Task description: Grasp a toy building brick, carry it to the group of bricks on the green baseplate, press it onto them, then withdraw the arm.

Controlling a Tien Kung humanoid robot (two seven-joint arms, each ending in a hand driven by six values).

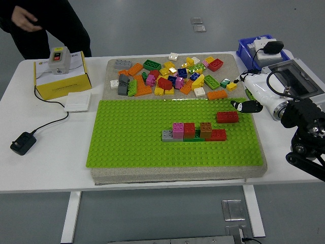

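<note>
The green baseplate lies on a beige pad in the middle of the table. On it stands the group of bricks: grey, pink, red, brown and red in a row. My right hand reaches in from the right on a white forearm. Its dark fingertips hover near a red brick. That brick lies on the baseplate, up and to the right of the group. Behind the baseplate lies a pile of loose bricks. My left arm is out of the picture.
A yellow box with a grey switch unit stands at the back left, with a white flat box and a black power adapter nearby. A blue bin sits at the back right. A person's hand hovers at the top left.
</note>
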